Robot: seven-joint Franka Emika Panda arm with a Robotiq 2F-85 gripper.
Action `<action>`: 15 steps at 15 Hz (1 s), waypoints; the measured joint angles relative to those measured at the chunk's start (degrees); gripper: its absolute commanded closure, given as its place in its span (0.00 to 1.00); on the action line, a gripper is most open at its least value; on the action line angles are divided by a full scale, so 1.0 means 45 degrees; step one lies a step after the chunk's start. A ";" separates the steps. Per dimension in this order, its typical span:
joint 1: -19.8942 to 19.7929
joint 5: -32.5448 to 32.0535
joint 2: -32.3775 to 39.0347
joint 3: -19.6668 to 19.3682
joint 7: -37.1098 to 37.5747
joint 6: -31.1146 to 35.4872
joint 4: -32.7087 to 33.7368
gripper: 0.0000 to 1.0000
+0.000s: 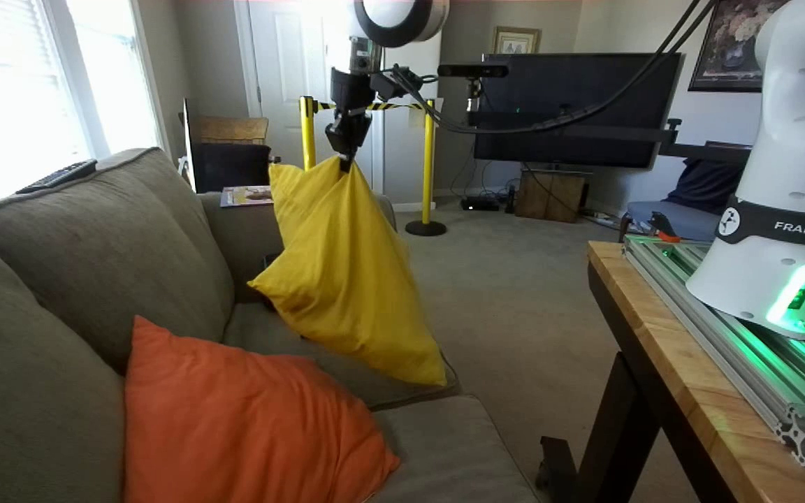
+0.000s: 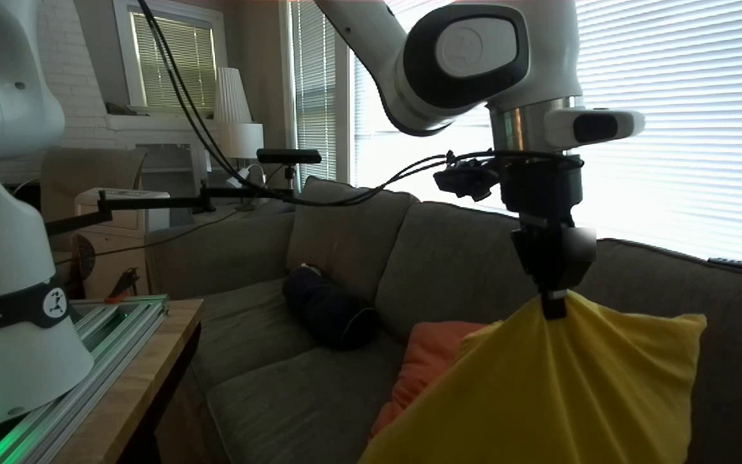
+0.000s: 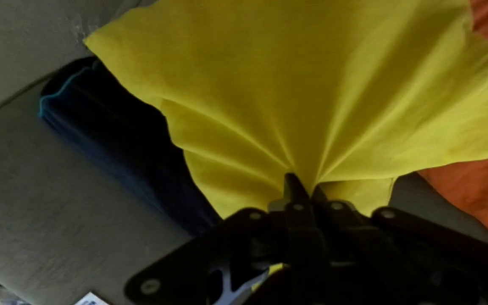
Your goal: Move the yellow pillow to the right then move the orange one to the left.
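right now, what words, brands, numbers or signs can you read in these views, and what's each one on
"FRANKA E", then cut off by the frame edge: black band on robot base, in an exterior view.
"MIKA", its start cut off: same band, in an exterior view.
Round emblem on the band: no letters legible.
Magazine on sofa arm: print too small to read.

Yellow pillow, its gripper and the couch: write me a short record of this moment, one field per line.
held: yellow throw pillow, hanging in folds
holder: Robotiq gripper, closed on the upper part of the yellow throw pillow
seat contact of held item: cannot tell
not held: orange throw pillow, resting on the couch
also on couch: dark blue bolster-like roll
arm mount: wood-topped table
background: flat-screen television
task stage: yellow throw pillow not yet released
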 measured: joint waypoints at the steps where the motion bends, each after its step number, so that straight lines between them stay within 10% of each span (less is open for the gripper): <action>1: -0.0040 0.0000 -0.0009 -0.0154 0.0182 0.0060 -0.0219 0.99; 15: -0.0668 0.0021 0.0598 -0.1713 0.1321 0.4185 -0.1568 0.99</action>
